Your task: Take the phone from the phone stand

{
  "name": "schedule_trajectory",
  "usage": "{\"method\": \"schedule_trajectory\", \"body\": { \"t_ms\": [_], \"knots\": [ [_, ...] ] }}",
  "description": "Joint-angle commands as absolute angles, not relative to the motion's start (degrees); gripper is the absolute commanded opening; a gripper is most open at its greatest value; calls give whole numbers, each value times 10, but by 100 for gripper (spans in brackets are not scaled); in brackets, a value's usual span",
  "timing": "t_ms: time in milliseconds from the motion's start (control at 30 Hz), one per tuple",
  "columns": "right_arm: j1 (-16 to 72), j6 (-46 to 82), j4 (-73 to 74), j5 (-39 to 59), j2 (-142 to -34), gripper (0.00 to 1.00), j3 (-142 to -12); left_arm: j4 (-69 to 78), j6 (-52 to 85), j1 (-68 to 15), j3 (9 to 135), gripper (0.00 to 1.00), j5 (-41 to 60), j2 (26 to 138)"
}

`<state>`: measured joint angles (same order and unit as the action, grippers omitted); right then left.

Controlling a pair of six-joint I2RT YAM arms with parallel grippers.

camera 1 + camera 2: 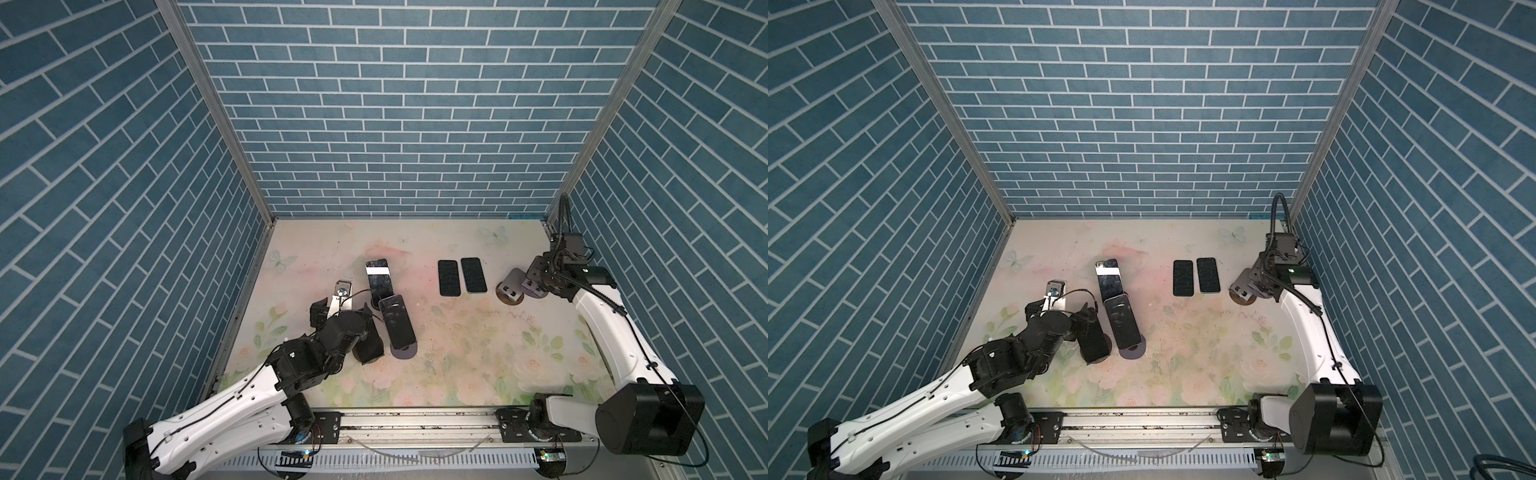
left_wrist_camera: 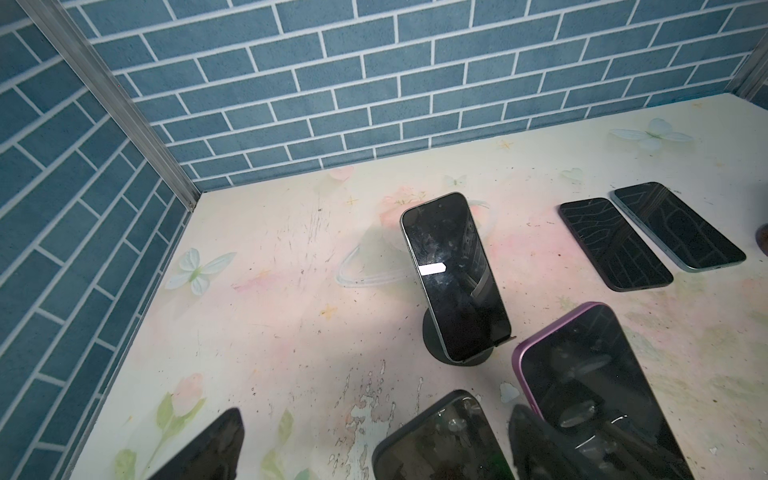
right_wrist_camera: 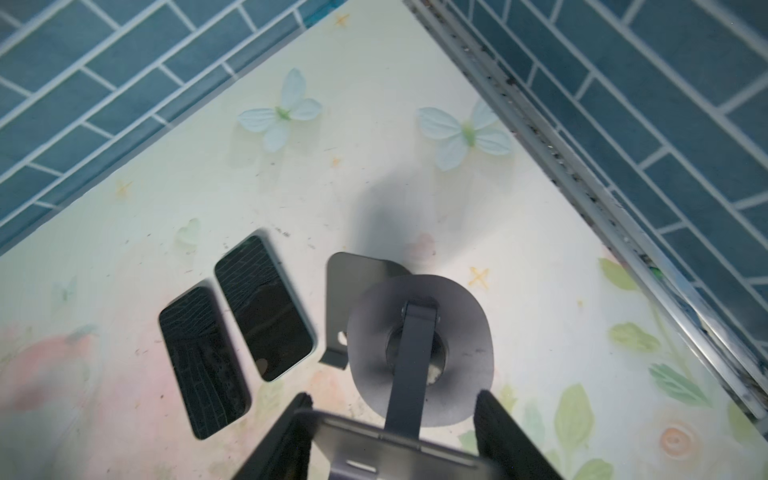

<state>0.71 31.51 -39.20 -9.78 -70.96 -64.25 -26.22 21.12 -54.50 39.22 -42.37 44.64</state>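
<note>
Three phones lean on stands at centre left: a dark phone (image 1: 379,281) (image 2: 453,274) on a round black phone stand (image 2: 432,336), a purple-edged phone (image 1: 397,328) (image 2: 590,374), and a black-cased phone (image 1: 368,345) (image 2: 444,440). My left gripper (image 1: 341,312) (image 2: 370,449) is open. The black-cased phone's top sits between its fingers, closer to the one beside the purple phone, and touches neither. At the right, my right gripper (image 1: 536,286) (image 3: 392,419) is shut on the upper plate of an empty grey stand (image 1: 512,286) (image 3: 419,349).
Two dark phones (image 1: 449,277) (image 1: 473,275) lie flat side by side on the floral mat, just left of the grey stand. Blue brick walls close the back and both sides. A metal rail (image 1: 415,419) runs along the front edge.
</note>
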Motion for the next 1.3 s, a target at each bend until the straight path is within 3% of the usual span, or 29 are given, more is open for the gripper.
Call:
{"method": "schedule_trajectory", "body": {
  "t_ms": [0,500,900,1267],
  "knots": [
    [-26,323,-399,-89,-686,60,-605,-261,203,-543,398,100,-428,443],
    [-64,358,-304,-52,-729,62,-474,-258,198,-543,398,100,-429,446],
    [-64,359,-277,-59,-770,65,-445,-258,202,-543,398,100,-425,457],
    [-64,361,-285,-63,-749,87,-451,-264,203,-543,398,100,-428,453]
  ]
}}
